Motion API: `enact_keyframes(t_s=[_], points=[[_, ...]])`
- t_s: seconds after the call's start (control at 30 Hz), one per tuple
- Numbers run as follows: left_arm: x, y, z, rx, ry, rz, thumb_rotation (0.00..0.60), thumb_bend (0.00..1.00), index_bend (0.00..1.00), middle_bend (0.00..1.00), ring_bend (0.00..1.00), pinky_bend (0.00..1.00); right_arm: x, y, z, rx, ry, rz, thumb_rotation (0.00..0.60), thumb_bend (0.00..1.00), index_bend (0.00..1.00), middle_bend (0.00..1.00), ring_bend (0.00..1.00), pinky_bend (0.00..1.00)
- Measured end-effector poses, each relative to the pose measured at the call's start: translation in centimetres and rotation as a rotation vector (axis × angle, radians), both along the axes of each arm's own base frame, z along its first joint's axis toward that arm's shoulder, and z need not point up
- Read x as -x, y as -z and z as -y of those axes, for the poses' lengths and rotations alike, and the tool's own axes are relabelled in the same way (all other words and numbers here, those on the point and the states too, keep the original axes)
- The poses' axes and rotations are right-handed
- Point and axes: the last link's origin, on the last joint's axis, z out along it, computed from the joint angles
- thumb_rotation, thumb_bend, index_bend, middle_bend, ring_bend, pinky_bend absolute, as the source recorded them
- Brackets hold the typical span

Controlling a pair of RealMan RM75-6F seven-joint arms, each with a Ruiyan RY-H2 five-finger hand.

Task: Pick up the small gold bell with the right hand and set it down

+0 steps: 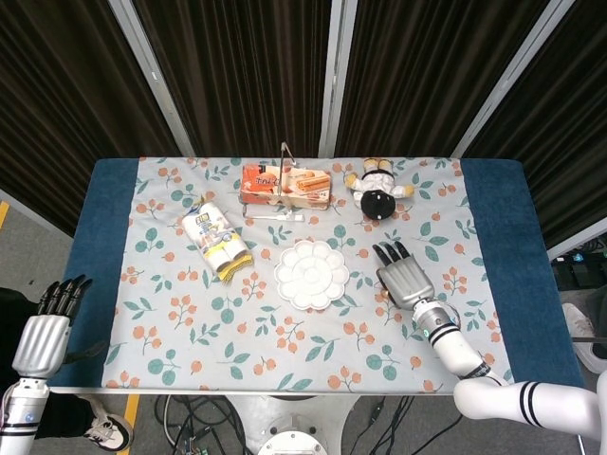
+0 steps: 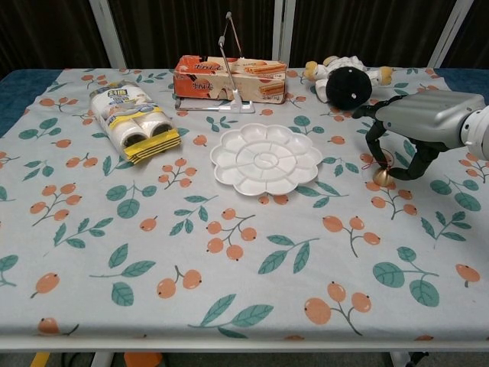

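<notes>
White flower-shaped palette [image 2: 265,160], one, wells bare. Right of the palette, the right hand [image 2: 416,126] arches over one small gold bell [image 2: 382,177], dark fingers [image 2: 374,147] curled around its top; bell base at the cloth. Behind the palette: one biscuit box [image 2: 229,77], one plush toy [image 2: 348,82]. Left of it: one wrapped roll pack [image 2: 134,118]. Left hand [image 1: 45,333] hangs off-table, fingers straight, holding nothing.

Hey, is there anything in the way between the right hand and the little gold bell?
Nothing visible. In the chest view the right hand is directly over the small gold bell, its dark fingers curving down around it. The white palette and plush toy sit off to the side.
</notes>
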Motion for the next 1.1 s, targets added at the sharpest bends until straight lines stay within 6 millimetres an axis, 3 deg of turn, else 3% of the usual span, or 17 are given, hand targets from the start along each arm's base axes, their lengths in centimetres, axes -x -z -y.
enact_keyframes(t_s=[1.1], points=[[0.14, 0.06, 0.05, 0.000, -0.002, 0.006, 0.600, 0.04, 0.06, 0.03, 0.00, 0.01, 0.14, 0.06, 0.07, 0.006, 0.013, -0.015, 0.600, 0.31, 0.59, 0.07, 0.00, 0.00]])
